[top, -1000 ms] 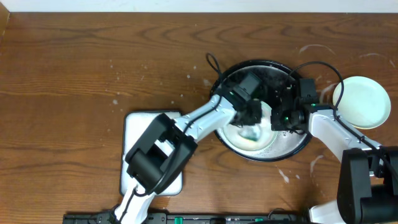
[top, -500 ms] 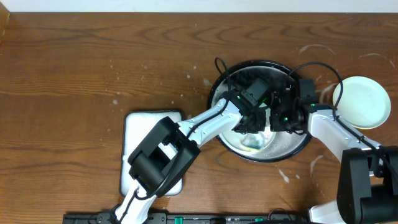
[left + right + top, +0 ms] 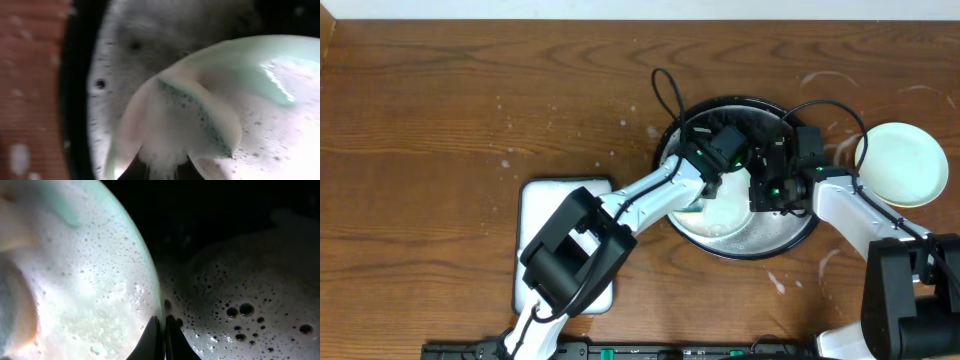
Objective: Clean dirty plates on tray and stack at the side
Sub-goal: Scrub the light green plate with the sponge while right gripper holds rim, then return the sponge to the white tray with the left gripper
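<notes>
Overhead shows the tabletop point(image 3: 470, 120) streaked with soap on the right. The black tray point(image 3: 790, 235) sits right of centre, full of foam. One mint plate point(image 3: 728, 212) lies in it under both arms, and a pale plate point(image 3: 902, 165) rests on the right side, well apart.

- **Left gripper** point(image 3: 715, 178): we see it clamped narrow on the foamy sponge point(image 3: 192, 120), pressing on the plate.
- **Right gripper** point(image 3: 162, 326): its fingers are closed at the plate's rim. We can't tell if the rim is actually pinched.

Risks, as we judge them:
- Everything is slick, so scrub force could spin or skate the plate out from the right fingertips.
- The wrists are nearly touching, so a wide stroke could make them clash.
- The wet sponge could squeeze out of the grip.
- Foam hides any smears, so we can't confirm the plate is clean.
</notes>
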Available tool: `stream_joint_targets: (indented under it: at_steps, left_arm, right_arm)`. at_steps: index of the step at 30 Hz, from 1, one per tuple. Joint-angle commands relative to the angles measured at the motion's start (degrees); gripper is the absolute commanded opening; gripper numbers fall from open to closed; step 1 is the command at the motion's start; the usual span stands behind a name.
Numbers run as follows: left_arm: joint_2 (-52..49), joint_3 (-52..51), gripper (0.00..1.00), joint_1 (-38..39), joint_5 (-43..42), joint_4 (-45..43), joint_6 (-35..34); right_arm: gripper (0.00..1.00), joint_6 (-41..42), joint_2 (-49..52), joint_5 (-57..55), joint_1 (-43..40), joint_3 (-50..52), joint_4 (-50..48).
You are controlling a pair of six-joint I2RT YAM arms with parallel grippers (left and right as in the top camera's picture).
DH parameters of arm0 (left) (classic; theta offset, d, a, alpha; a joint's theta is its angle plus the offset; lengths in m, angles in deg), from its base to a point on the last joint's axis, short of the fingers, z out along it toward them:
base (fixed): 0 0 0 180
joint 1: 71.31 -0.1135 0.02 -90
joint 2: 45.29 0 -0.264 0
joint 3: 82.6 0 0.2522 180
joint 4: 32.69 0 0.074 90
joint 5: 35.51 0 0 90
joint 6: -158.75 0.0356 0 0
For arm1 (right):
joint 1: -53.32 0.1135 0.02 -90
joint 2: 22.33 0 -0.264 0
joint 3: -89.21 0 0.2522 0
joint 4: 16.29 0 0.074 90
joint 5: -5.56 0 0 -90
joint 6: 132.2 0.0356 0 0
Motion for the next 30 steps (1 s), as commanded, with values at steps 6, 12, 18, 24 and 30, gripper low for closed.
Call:
stream_joint_targets:
  at_steps: [6,12,18,24,30]
  left_arm:
    - [-3.8,-1.8,0.08,-3.3,19.5,1.8,6.6]
    - [0.3,1.3,0.08,-3.0,8.8,2.6,6.6]
    - [7.1,2.1,0.08,-3.3,-0.1,2.2,6.6]
    - [15.9,2.0,0.08,-4.0,-0.3,5.6,6.6]
    - [24.3,2.0,0.08,-6.7,-0.3,16.8,6.6]
  right_arm:
    - [0.01,-0.5,0.4,-7.5,-0.7,0.4,1.4]
    - [0.01,-0.4,0.4,-7.5,-0.7,0.4,1.5]
    - [0.01,-0.5,0.4,-7.5,-0.7,0.4,1.6]
    - [0.01,-0.5,0.4,-7.5,-0.7,0.4,1.5]
    - [0.01,-0.5,0.4,-7.2,-0.7,0.4,1.3]
